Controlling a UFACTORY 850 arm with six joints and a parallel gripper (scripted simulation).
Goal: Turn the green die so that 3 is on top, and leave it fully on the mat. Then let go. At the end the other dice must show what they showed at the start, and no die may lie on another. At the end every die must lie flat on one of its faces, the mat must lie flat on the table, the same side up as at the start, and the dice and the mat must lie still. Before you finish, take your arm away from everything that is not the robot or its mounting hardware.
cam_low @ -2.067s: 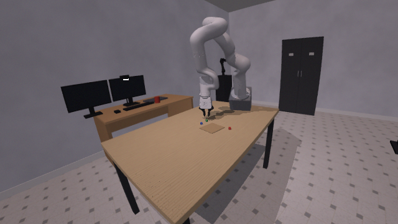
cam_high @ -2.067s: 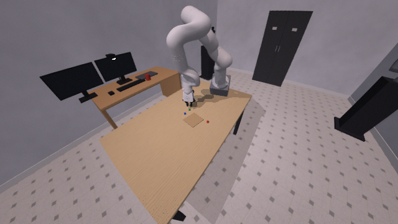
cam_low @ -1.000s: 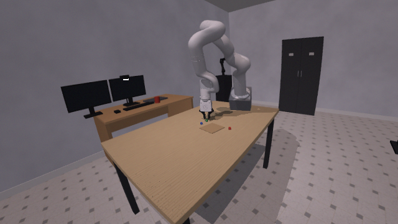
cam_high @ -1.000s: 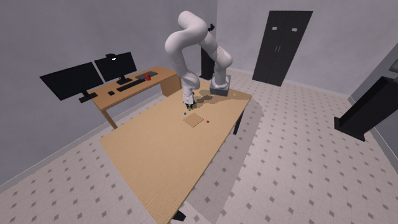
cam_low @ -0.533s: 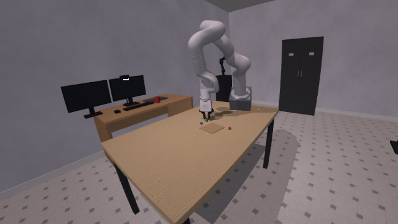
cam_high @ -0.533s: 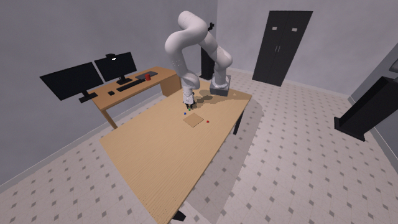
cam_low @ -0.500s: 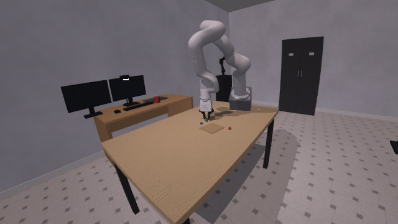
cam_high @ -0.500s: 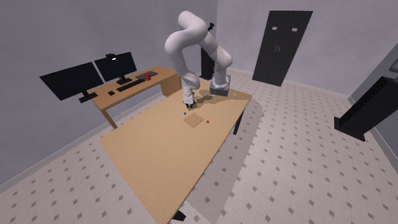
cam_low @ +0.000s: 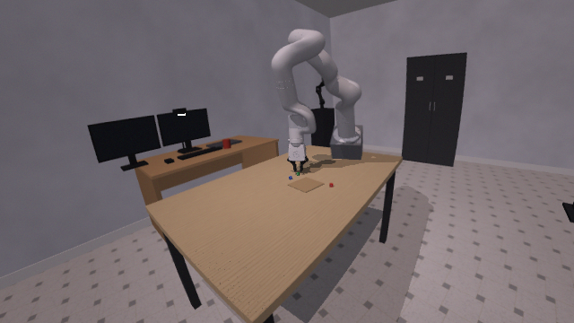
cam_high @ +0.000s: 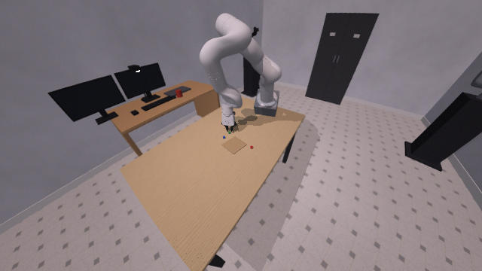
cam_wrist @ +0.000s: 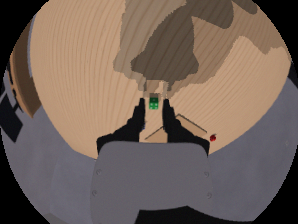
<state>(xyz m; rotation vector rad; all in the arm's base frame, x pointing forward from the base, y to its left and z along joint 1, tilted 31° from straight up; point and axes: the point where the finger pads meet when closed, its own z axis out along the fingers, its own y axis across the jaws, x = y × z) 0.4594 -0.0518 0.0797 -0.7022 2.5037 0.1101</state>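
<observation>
Seen against the mat (cam_high: 234, 145) (cam_low: 306, 185) (cam_wrist: 157, 134), the wrist view has it partly hidden by the gripper (cam_high: 229, 129) (cam_low: 298, 170) (cam_wrist: 153, 105) — its full outline is lost. The blue die (cam_high: 224, 137) (cam_low: 291, 178) beside the mat is too small for its pips to be read, and so is the red die (cam_high: 251, 147) (cam_low: 331, 185) (cam_wrist: 213, 137) on the mat's other side. The green die (cam_high: 229, 132) (cam_low: 298, 173) (cam_wrist: 154, 103), near the mat, shows pale pips in the wrist view — too blurred to count.

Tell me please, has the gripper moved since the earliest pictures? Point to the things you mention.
Yes, the gripper (cam_high: 229, 130) (cam_low: 298, 170) (cam_wrist: 153, 105) has moved down, closer to the green die (cam_high: 229, 132) (cam_low: 298, 174) (cam_wrist: 153, 103) on the table (cam_high: 196, 173) (cam_low: 251, 220) (cam_wrist: 65, 90).
</observation>
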